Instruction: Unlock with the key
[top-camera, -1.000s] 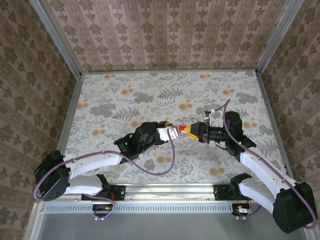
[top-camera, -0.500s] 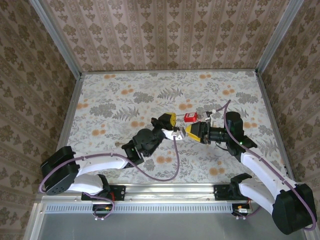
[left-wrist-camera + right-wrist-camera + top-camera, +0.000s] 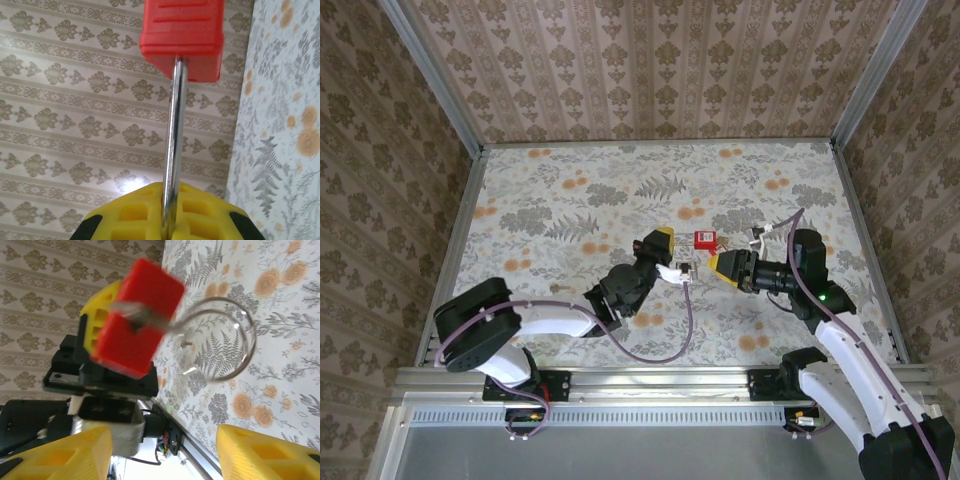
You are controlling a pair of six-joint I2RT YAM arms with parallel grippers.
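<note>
Metal is what the left gripper (image 3: pixel 170 212) is pinching: its yellow fingers (image 3: pixel 130 217) are closed tight on the silver shackle (image 3: pixel 175 140) of the padlock (image 3: pixel 182 35). The padlock's red body stands out past the fingertips with the patterned wall (image 3: pixel 75 100) behind it.

Looking down from above, that padlock (image 3: pixel 703 238) sits over the middle of the flowered table (image 3: pixel 570 200), just off the end of the left gripper (image 3: pixel 666 244). The right gripper (image 3: pixel 719 265) faces it from the other side, near but not touching. The two arms point at each other with the red block between them.

From the right wrist camera, the right gripper's fingers (image 3: pixel 65 455) are spread wide, one at each lower corner, with nothing held between them. The padlock shows ahead of them, slightly blurred. A thin wire key ring (image 3: pixel 254 335) loops out from it on the table side. Where the ring meets the red face there is a smeared bit of bright metal. I take it for the key (image 3: pixel 136 316), but it is too blurred to say whether it is seated in the lock. The padlock is clear of the table.
</note>
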